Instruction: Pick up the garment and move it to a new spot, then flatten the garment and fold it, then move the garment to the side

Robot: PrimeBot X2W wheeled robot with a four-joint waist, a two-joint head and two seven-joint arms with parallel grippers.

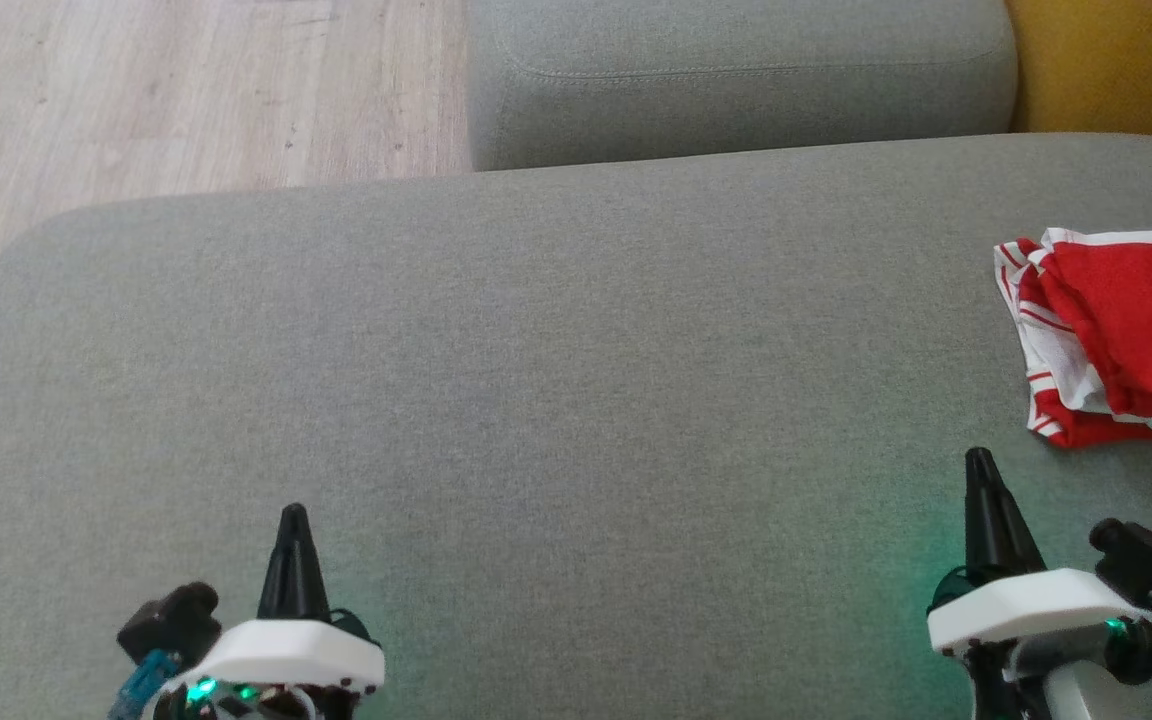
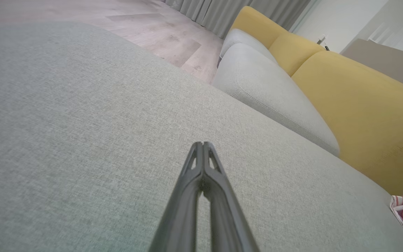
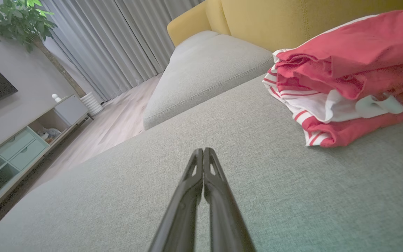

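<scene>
While I hold low over the grey sofa cushion (image 1: pixel 536 380), my left hand (image 1: pixel 293 515) and right hand (image 1: pixel 979 458) are both pinched fully closed, gripping nothing. The red garment (image 1: pixel 1126 330) with white striped trim lies in a folded bundle at the cushion's right side, just beyond my right hand, not touching it. That looks like the set-aside step finished; next, I'd only back both arms clear.

The grey sofa seat (image 1: pixel 536 350) is matt, coarse-woven cloth. On it lies the garment (image 1: pixel 1136 320), soft creased red cloth with white striped trim. Beyond the seat, the floor (image 1: pixel 186 90) looks like pale matt wood, and the backrest (image 3: pixel 310 21) is yellow cloth.
</scene>
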